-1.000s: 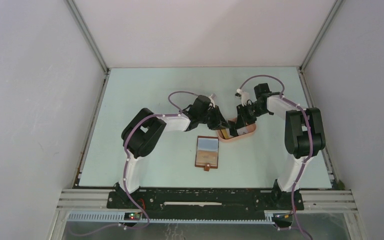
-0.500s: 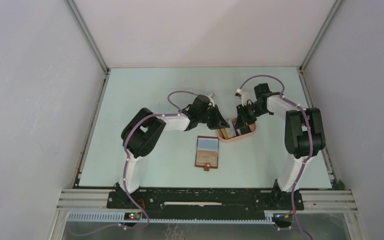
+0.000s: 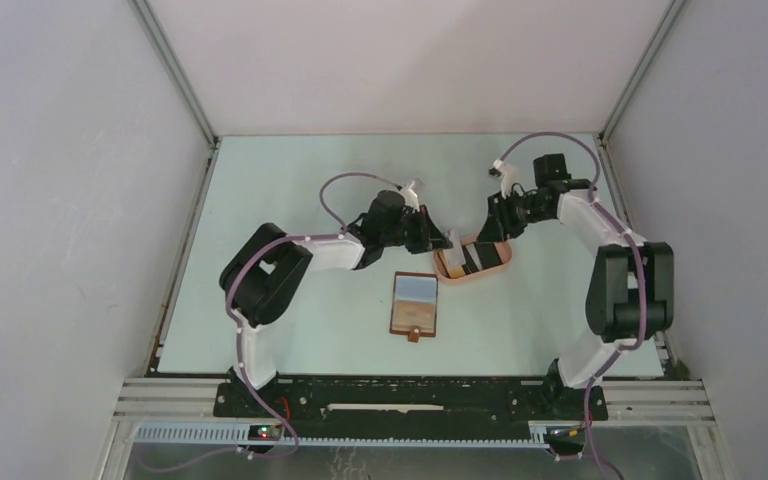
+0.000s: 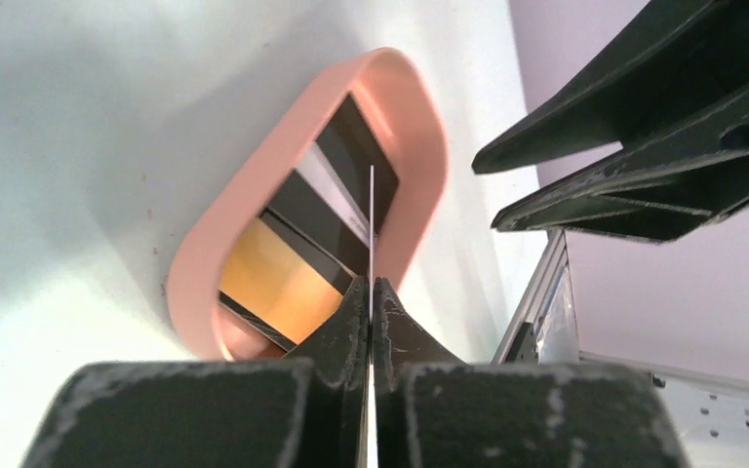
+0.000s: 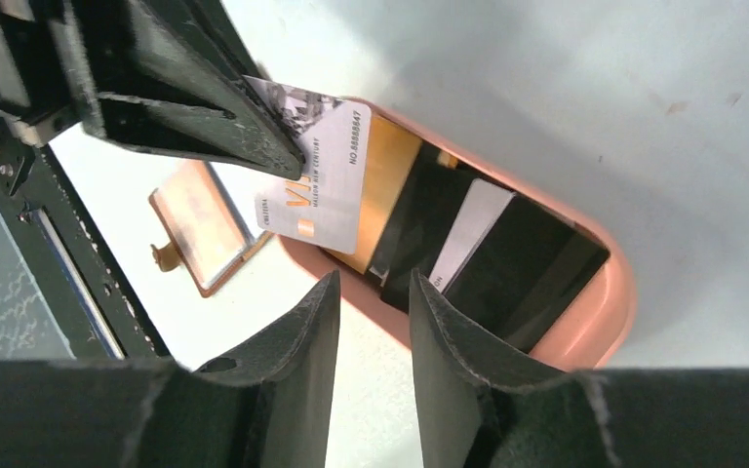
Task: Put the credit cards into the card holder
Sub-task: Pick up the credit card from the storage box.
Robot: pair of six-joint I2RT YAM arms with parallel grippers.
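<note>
My left gripper (image 3: pixel 442 239) is shut on a grey-white credit card (image 5: pixel 317 177), held on edge just above the left end of the pink tray (image 3: pixel 498 268). In the left wrist view the card (image 4: pixel 372 224) shows edge-on between the closed jaws (image 4: pixel 372 285). A yellow card (image 5: pixel 387 185) and dark cards (image 5: pixel 512 261) lie in the tray. The reddish-brown card holder (image 3: pixel 415 305) lies open on the table in front of the tray, a grey-blue card showing in it. My right gripper (image 5: pixel 371 288) is open and empty, raised over the tray (image 3: pixel 490 230).
The pink oval tray's rim (image 4: pixel 254 175) surrounds the loose cards. Grey walls close in the table on three sides. The metal frame rail (image 3: pixel 410 385) runs along the near edge.
My left gripper has lifted the grey-white card out of the tray. My right gripper has pulled up over the tray.
</note>
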